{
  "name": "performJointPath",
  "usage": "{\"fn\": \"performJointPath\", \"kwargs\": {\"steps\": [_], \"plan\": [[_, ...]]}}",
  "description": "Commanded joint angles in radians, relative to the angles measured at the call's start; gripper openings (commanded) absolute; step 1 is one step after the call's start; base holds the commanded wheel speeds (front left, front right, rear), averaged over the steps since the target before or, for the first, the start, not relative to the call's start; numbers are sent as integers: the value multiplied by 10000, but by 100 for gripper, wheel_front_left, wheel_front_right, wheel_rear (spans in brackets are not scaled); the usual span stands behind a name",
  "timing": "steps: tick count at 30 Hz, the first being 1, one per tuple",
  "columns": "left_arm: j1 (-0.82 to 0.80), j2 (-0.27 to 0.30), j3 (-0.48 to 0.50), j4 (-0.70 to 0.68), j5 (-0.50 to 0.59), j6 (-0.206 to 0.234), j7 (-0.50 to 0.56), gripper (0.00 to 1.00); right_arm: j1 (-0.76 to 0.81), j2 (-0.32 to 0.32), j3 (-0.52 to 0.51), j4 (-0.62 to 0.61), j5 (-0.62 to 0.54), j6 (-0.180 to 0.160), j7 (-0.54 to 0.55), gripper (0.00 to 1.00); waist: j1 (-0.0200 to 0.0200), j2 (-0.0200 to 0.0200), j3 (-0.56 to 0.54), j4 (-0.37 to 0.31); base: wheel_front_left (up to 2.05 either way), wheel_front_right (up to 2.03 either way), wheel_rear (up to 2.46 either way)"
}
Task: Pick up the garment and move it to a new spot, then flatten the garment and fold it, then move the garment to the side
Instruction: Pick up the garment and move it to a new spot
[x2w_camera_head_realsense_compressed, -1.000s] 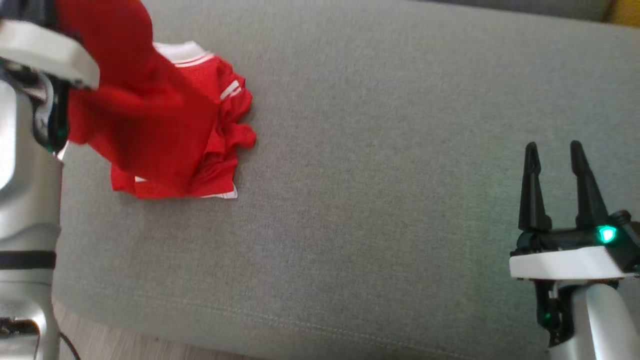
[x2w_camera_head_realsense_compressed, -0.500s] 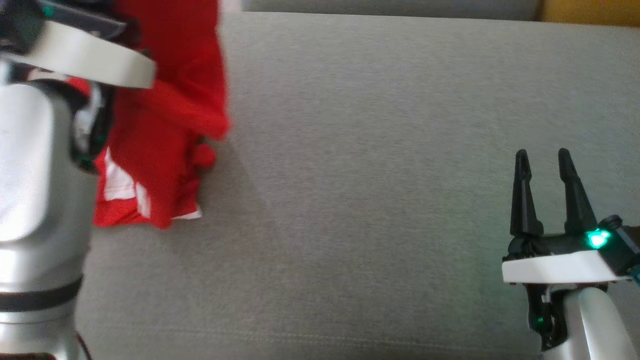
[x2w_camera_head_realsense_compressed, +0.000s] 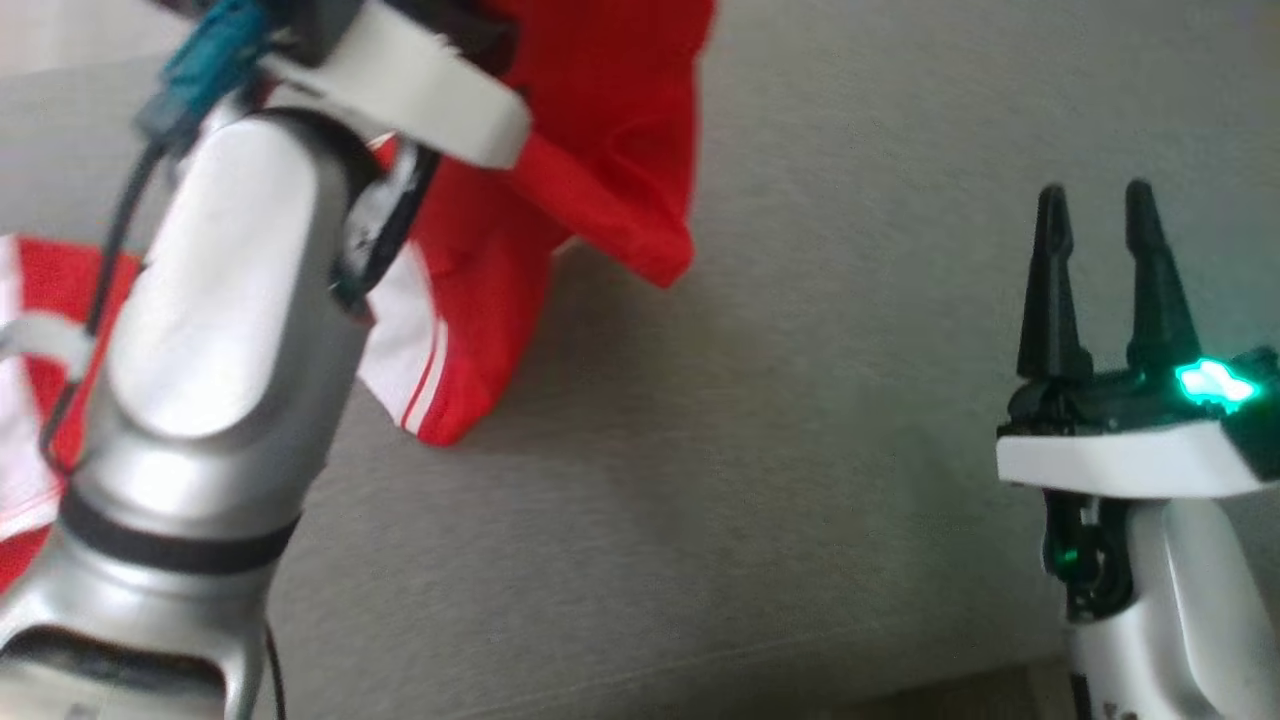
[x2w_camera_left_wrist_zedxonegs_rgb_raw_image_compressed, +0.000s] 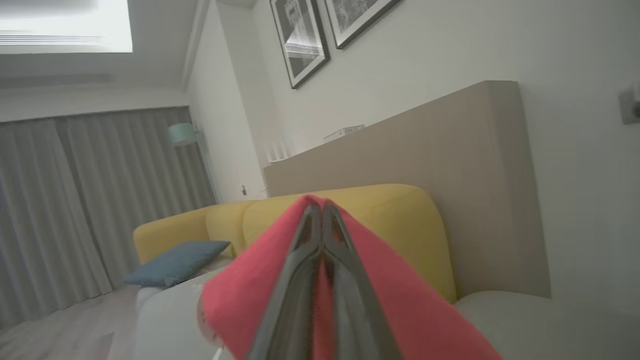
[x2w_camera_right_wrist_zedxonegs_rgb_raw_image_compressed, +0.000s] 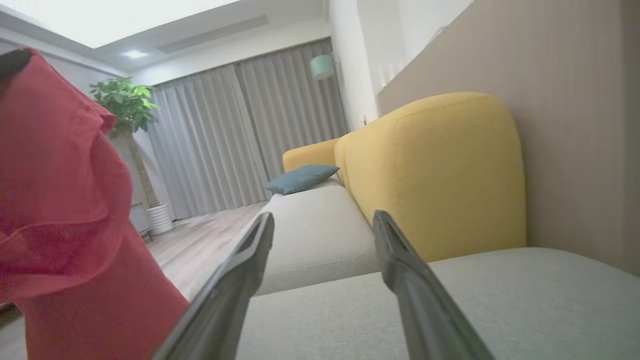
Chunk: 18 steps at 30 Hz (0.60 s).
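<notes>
The garment (x2w_camera_head_realsense_compressed: 600, 120) is red with white trim and stripes, and it hangs over the grey sofa seat (x2w_camera_head_realsense_compressed: 800, 400) from my raised left arm. More of its red and white cloth shows behind the forearm at the left edge. In the left wrist view my left gripper (x2w_camera_left_wrist_zedxonegs_rgb_raw_image_compressed: 317, 207) is shut on a fold of the garment (x2w_camera_left_wrist_zedxonegs_rgb_raw_image_compressed: 400, 295), which drapes down both sides of the fingers. My right gripper (x2w_camera_head_realsense_compressed: 1095, 200) stands open and empty at the right, well apart from the cloth. From the right wrist, the right gripper (x2w_camera_right_wrist_zedxonegs_rgb_raw_image_compressed: 322, 220) points along the seat, with the garment (x2w_camera_right_wrist_zedxonegs_rgb_raw_image_compressed: 60, 200) hanging at the left.
A yellow backrest (x2w_camera_right_wrist_zedxonegs_rgb_raw_image_compressed: 440, 165) and a beige panel run along the far side of the seat. A blue pillow (x2w_camera_right_wrist_zedxonegs_rgb_raw_image_compressed: 302, 178) lies further along the sofa. A potted plant (x2w_camera_right_wrist_zedxonegs_rgb_raw_image_compressed: 127, 100) and grey curtains stand beyond wooden floor (x2w_camera_head_realsense_compressed: 950, 695).
My left arm has lifted the garment off the seat and carried it up and to the right. The head camera has shifted. My right gripper stays open.
</notes>
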Motion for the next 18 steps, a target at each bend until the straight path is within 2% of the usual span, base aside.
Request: {"fn": "performJointPath", "kwargs": {"steps": [1,4,9,10,11,12,18], "plan": [[-628,144,266,-142,105,13,-81,0,-367,-60,231,-406,95,39,-106,100,0,-1,613,-939,0,0,0],[-1143,-184,67,597,255,85,-377,0,-569,-60,334,-528,326,39,-106,100,0,-1,959,-1623,0,0,0],[-1661,-632,-353,2350,314,197,-781,0,-715,-60,400,-596,608,39,-106,100,0,-1,1280,-2368,0,0,0],[-1655,-704,-495,2728,289,183,-807,38,-715,-60,377,-590,650,39,-106,100,0,-1,1303,-2448,0,0,0],[-1614,-766,-648,3108,259,180,-799,84,-712,-60,350,-580,683,39,-106,100,0,-1,1318,-2499,0,0,0],[-1541,-819,-829,3475,215,142,-772,100,-706,-60,328,-569,704,39,-106,100,0,-1,1326,-2527,0,0,0],[-1014,-948,-1716,4766,-107,-92,-1221,100,-707,-60,219,-519,677,39,-106,100,0,-1,1266,-2333,0,0,0]]}}
